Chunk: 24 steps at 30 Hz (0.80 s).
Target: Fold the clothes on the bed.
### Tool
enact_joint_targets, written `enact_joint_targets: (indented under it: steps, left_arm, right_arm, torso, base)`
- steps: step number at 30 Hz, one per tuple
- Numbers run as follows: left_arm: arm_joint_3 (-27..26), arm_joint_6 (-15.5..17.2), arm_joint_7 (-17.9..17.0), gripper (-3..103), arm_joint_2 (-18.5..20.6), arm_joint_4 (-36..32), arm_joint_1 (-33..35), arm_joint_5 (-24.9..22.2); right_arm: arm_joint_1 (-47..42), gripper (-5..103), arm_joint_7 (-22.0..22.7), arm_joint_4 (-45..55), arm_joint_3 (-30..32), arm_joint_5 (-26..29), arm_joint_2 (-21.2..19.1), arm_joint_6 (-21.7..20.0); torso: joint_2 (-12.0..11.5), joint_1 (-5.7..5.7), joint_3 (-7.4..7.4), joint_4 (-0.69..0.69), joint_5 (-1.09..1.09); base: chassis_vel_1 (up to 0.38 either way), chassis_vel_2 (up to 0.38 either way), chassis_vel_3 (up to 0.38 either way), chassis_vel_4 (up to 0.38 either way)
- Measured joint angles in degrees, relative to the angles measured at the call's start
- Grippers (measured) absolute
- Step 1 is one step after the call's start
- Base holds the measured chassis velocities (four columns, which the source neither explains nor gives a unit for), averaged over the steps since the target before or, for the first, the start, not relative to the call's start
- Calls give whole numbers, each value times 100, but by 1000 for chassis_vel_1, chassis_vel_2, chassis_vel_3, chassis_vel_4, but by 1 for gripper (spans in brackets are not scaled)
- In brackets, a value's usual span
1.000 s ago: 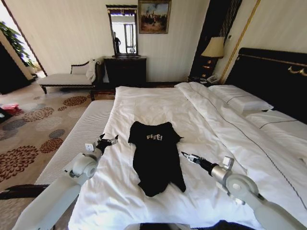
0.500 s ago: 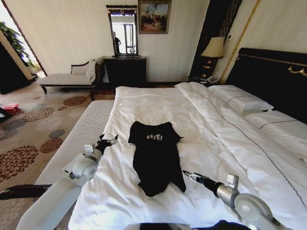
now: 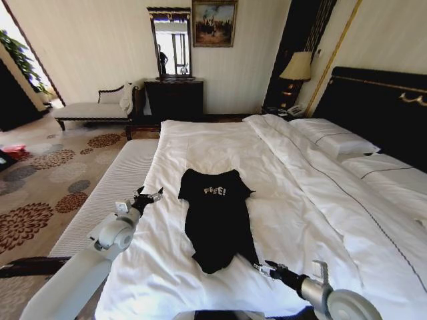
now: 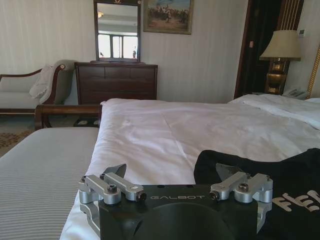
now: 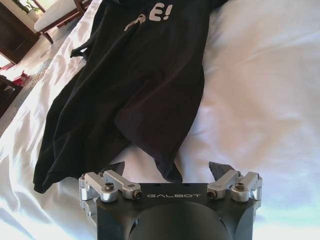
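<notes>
Right hand [image 5: 171,170] is spread wide, right at the tee's [image 3: 217,217] bottom hem corner, which sits between its fingers. Left hand [image 3: 148,197] is released too, just off the tee's sleeve. Tee lies flat mid-bed [image 3: 200,143].

- A hotel-style bedroom: a large bed [image 3: 200,143] with white linen and a tall dark headboard [image 3: 380,107] on the right.
- Upper centre: dark dresser [image 3: 175,99], mirror [image 3: 171,43], framed painting [image 3: 214,23].
- Upper right: bedside lamp [image 3: 297,67].
- Left: pale chaise longue [image 3: 93,110] on patterned floral carpet [image 3: 40,180].
</notes>
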Motion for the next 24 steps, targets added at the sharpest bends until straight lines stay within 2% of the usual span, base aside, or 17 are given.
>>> enact_joint_targets:
  steps: [3,5,6,8,9,12,14,16,17,20,22,23,24]
  left_arm:
    - [0,0,0,100,-29,9,0,0]
    - [17,0,-1,100,-68,-1,9,9]
    - [20,0,-2,100,-78,-8,17,13]
    - [19,0,-8,100,-88,-16,38,18]
    - [19,0,-8,100,-88,-16,38,18]
    - [-32,0,-12,100,-89,-16,67,12]
    - [-38,0,-13,100,-88,-16,68,8]
    - [-58,22,-27,100,-71,-66,96,-52]
    - [-58,22,-27,100,-71,-66,96,-52]
    - [-54,57,-33,100,-46,-132,182,-100]
    - [-52,65,-34,100,-40,-144,197,-115]
    - [-56,128,-26,100,29,-244,298,-257]
    - [-85,174,39,100,95,-315,394,-383]
  right_arm:
    - [108,93,3,16,-69,-7,20,5]
    - [202,82,13,-13,-132,-25,21,12]
    - [225,82,16,-30,-148,-29,21,13]
    - [257,73,22,-58,-177,-31,23,16]
    - [257,73,22,-58,-177,-31,23,16]
    - [260,57,27,-88,-246,-71,43,17]
    - [259,57,27,-90,-251,-77,45,17]
    - [257,46,27,-90,-276,-99,63,24]
    - [257,46,27,-90,-276,-99,63,24]
    - [241,30,27,-51,-273,-104,85,36]
    - [237,30,26,-46,-270,-107,87,40]
    - [228,19,24,-43,-258,-126,94,55]
    - [227,13,23,-48,-249,-137,96,66]
  torso:
    - [0,0,0,1,0]
    - [0,0,0,1,0]
    - [0,0,0,1,0]
    - [0,0,0,0,0]
    - [0,0,0,0,0]
    - [0,0,0,0,0]
    - [0,0,0,0,0]
    - [0,0,0,0,0]
    - [0,0,0,0,0]
    - [0,0,0,0,0]
    - [0,0,0,0,0]
    - [0,0,0,-1,-1]
    - [0,0,0,-1,0]
  base:
    - [0,0,0,0]
    - [0,0,0,0]
    - [0,0,0,0]
    - [0,0,0,0]
    - [0,0,0,0]
    - [0,0,0,0]
    - [0,0,0,0]
    - [0,0,0,0]
    - [0,0,0,0]
    - [0,0,0,0]
    - [0,0,0,0]
    - [0,0,0,0]
    - [0,0,0,0]
